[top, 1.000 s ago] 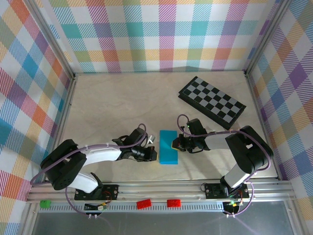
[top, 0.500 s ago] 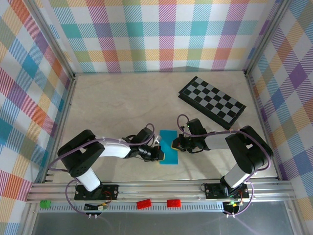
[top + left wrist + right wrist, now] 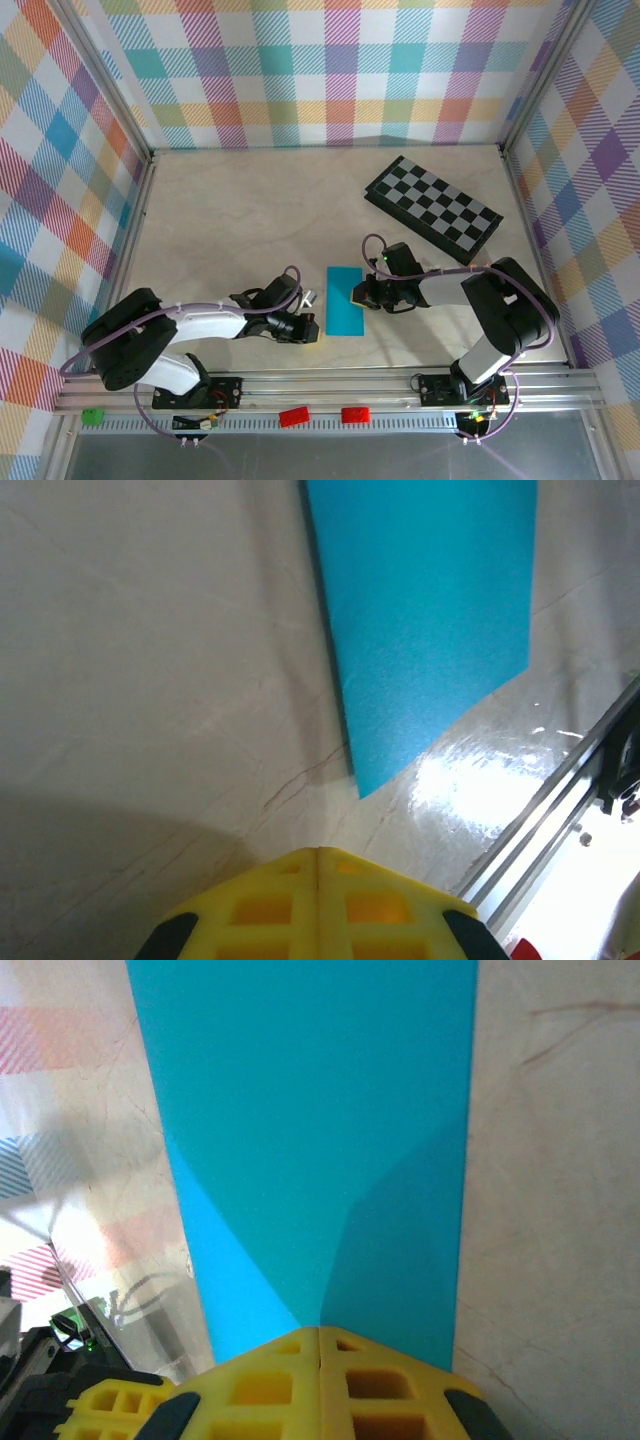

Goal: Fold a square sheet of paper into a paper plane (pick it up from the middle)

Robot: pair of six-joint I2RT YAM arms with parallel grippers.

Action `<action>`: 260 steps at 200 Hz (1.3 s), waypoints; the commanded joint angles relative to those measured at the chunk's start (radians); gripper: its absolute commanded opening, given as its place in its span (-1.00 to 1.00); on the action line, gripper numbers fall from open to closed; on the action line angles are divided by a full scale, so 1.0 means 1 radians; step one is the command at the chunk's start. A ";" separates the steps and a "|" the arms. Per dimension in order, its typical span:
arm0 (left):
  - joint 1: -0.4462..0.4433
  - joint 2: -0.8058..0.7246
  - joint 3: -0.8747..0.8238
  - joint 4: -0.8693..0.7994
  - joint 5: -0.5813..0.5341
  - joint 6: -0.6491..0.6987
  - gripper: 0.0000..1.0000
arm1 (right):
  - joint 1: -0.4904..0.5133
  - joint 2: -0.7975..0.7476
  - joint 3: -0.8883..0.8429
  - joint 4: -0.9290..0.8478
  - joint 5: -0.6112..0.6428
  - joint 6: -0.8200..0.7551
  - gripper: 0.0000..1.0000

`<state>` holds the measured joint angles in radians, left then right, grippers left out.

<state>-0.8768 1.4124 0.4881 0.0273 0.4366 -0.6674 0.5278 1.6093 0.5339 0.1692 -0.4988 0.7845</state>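
Right gripper (image 3: 358,297), pressed together, sits on the paper's (image 3: 343,305) 3 o'clock edge; left gripper (image 3: 308,328), closed too, sits at its 8. We reckon it's just a halved strip at the worktop's (image 3: 230,220) 6, nose folds still to do.

Matt sheet of paper (image 3: 430,610) on a glossy table (image 3: 150,680) (marble-look).

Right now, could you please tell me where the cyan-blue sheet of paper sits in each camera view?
Top external: the sheet of paper lies near centre, towards the near edge, as a narrow rectangle.
Left wrist: upper right, with one corner pointing down.
Right wrist: across the upper middle.
Shared landmark: the pale marbled tabletop around it.
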 commanded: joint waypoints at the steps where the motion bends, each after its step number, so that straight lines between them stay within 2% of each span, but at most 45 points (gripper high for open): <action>1: -0.011 -0.030 0.058 -0.006 -0.036 -0.002 -1.00 | -0.015 0.074 -0.059 -0.181 0.177 -0.012 -1.00; 38: -0.011 0.084 0.152 0.114 0.026 -0.045 -1.00 | -0.015 0.069 -0.055 -0.185 0.175 -0.010 -1.00; 79: -0.011 0.226 0.128 0.199 0.082 -0.058 -1.00 | -0.015 0.060 -0.055 -0.192 0.177 -0.015 -1.00; 109: -0.012 0.261 0.090 0.120 0.100 0.005 -1.00 | -0.015 0.067 -0.035 -0.212 0.177 -0.030 -1.00; 151: -0.020 0.142 -0.034 0.094 0.075 0.014 -1.00 | -0.015 0.071 -0.004 -0.251 0.196 -0.065 -1.00; 200: -0.080 -0.097 0.018 -0.155 -0.086 0.082 -1.00 | -0.016 0.098 0.044 -0.267 0.174 -0.130 -1.00; 230: -0.070 -0.189 0.035 -0.193 -0.223 0.049 -1.00 | -0.014 0.111 0.119 -0.292 0.131 -0.209 -1.00; 260: -0.010 -0.199 0.040 -0.137 -0.251 -0.012 -1.00 | -0.005 0.109 0.189 -0.314 0.066 -0.265 -0.97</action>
<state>-0.9318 1.2213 0.5091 -0.1024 0.2588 -0.6346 0.5232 1.6829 0.6979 -0.0277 -0.5083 0.6071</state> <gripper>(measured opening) 0.038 0.045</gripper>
